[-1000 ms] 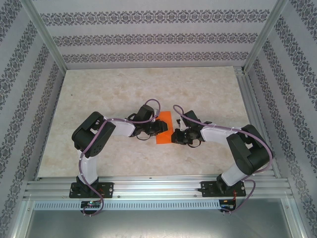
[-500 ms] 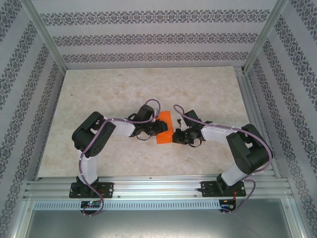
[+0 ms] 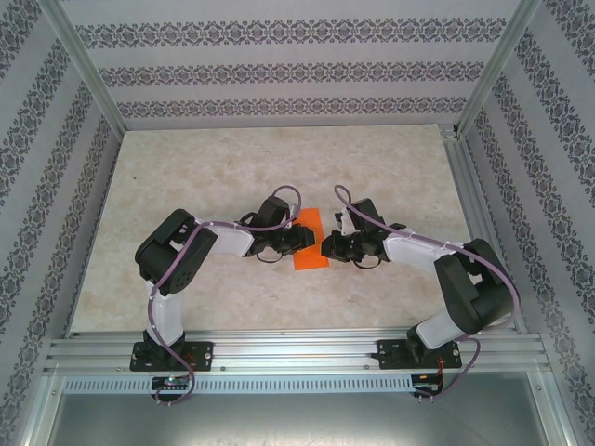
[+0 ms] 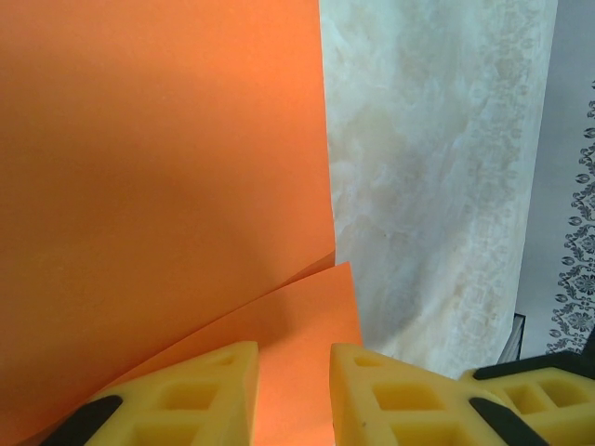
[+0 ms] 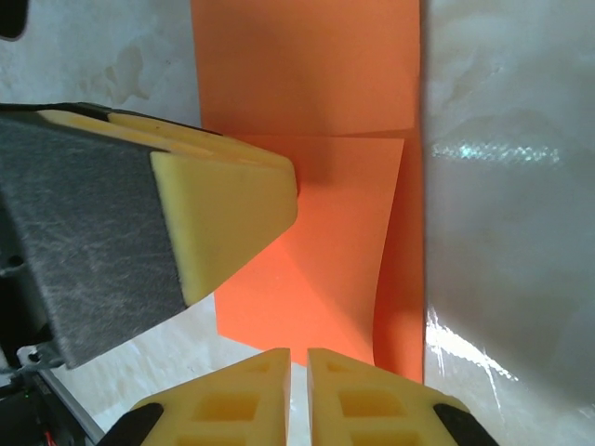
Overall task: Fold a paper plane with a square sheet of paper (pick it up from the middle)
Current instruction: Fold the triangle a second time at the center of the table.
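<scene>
roughly mid-table (image 3: 232, 158), the orange paper (image 3: 310, 258) lies flat between the two arms, partly folded, with one flap doubled over the layer beneath (image 5: 325, 251). left gripper (image 3: 299, 240) sits on its left side with jaws parted, a strip of paper showing in the gap (image 4: 293, 395); one yellow finger (image 5: 223, 204) rests on the flap. right gripper (image 3: 327, 247) is at the paper's right edge, jaws nearly closed to a thin slit (image 5: 298, 390), nothing seen between them.
</scene>
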